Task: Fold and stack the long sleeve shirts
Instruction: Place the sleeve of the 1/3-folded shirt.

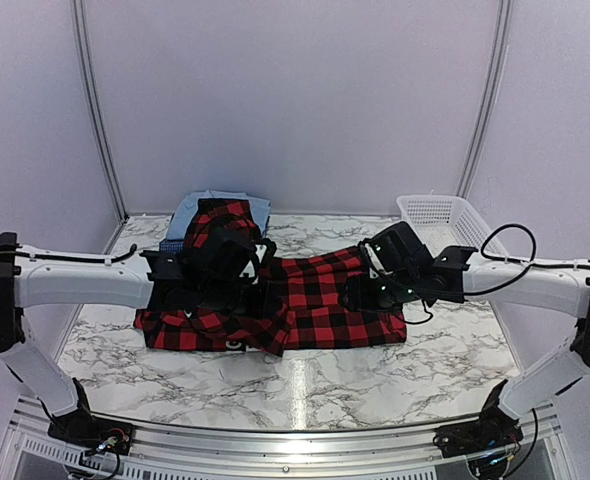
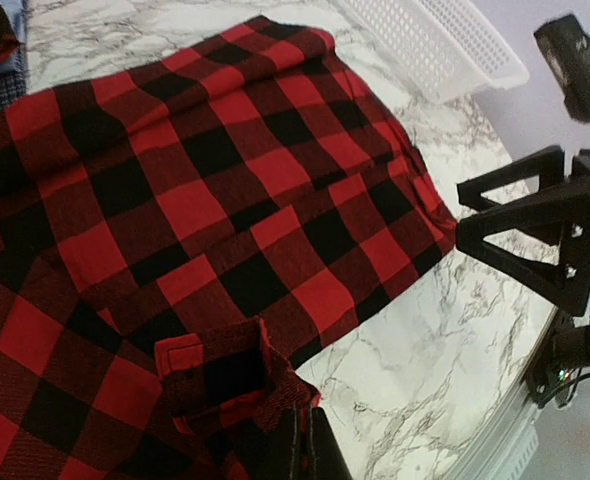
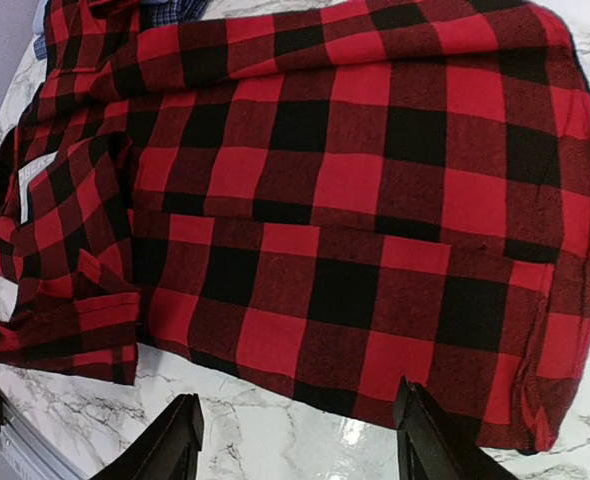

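Observation:
A red-and-black plaid shirt (image 1: 315,305) lies spread across the middle of the marble table, partly folded. My left gripper (image 2: 310,445) is shut on a bunched cuff fold of the plaid shirt (image 2: 225,200) near its front edge; from above, the left gripper (image 1: 255,280) sits over the shirt's left half. My right gripper (image 3: 300,445) stands open over bare marble just off the plaid shirt's (image 3: 345,180) edge, with nothing between its fingers (image 3: 180,440). A light blue shirt (image 1: 200,205) and a dark blue checked one (image 1: 172,243) lie behind, partly under the plaid.
A white mesh basket (image 1: 440,215) stands at the back right of the table, also seen in the left wrist view as a basket (image 2: 435,40). Bare marble (image 1: 305,385) runs along the front. White walls close off the back and sides.

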Robot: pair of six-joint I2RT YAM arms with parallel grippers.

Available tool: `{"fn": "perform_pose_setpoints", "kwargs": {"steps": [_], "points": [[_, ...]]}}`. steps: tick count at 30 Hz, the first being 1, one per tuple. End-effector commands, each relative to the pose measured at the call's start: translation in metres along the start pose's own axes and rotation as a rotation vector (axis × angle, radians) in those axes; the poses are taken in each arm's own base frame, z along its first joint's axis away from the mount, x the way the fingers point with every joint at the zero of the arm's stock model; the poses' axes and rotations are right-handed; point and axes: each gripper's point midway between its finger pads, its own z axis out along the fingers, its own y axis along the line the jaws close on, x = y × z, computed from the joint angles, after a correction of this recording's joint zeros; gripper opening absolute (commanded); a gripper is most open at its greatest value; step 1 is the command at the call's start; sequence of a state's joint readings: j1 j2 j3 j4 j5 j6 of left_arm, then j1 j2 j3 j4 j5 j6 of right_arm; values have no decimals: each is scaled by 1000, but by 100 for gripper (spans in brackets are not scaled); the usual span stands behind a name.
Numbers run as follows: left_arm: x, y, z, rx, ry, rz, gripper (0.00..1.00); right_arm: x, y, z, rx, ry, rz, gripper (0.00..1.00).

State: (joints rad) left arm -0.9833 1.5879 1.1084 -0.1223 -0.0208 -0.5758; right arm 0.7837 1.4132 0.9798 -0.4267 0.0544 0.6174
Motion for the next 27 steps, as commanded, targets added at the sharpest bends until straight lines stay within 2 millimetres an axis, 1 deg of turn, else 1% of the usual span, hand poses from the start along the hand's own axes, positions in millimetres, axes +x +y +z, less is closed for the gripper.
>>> {"fn": "perform_pose_setpoints", "kwargs": {"steps": [1, 3, 5, 7, 9, 12, 13, 16, 17, 18, 21, 23, 24, 26, 27], "points": [[22, -21, 13, 37, 23, 81, 7, 12, 20, 7, -37, 1, 6, 62], [35, -27, 17, 47, 50, 117, 19, 19, 25, 8, -51, 7, 8, 63], [42, -33, 16, 56, 61, 140, 32, 27, 30, 10, -63, 16, 13, 63], [46, -37, 14, 69, 66, 149, 40, 34, 36, 12, -71, 27, 14, 63], [51, -41, 11, 90, 74, 150, 42, 43, 41, 14, -73, 37, 13, 63], [58, -36, 6, 90, 78, 135, 42, 54, 47, 17, -70, 49, 13, 63], [62, -38, 3, 117, 90, 126, 42, 58, 46, 18, -62, 50, 14, 63], [67, -38, -7, 138, 81, 108, 42, 67, 49, 21, -64, 58, 27, 64], [67, -38, -15, 148, 70, 99, 42, 69, 50, 22, -62, 57, 30, 64], [62, -43, -22, 177, 38, 88, 42, 72, 52, 22, -64, 59, 34, 64], [54, -47, -43, 232, -26, 56, 44, 75, 58, 24, -72, 60, 38, 64], [52, -41, -53, 223, -55, 39, 45, 78, 65, 26, -72, 61, 31, 64], [47, -30, -57, 171, -90, 24, 46, 78, 66, 27, -68, 60, 29, 64], [40, 2, -60, 34, -138, -15, 50, 81, 69, 29, -59, 65, 24, 64], [40, 20, -58, -30, -136, -43, 50, 82, 69, 29, -56, 66, 25, 64]]}}
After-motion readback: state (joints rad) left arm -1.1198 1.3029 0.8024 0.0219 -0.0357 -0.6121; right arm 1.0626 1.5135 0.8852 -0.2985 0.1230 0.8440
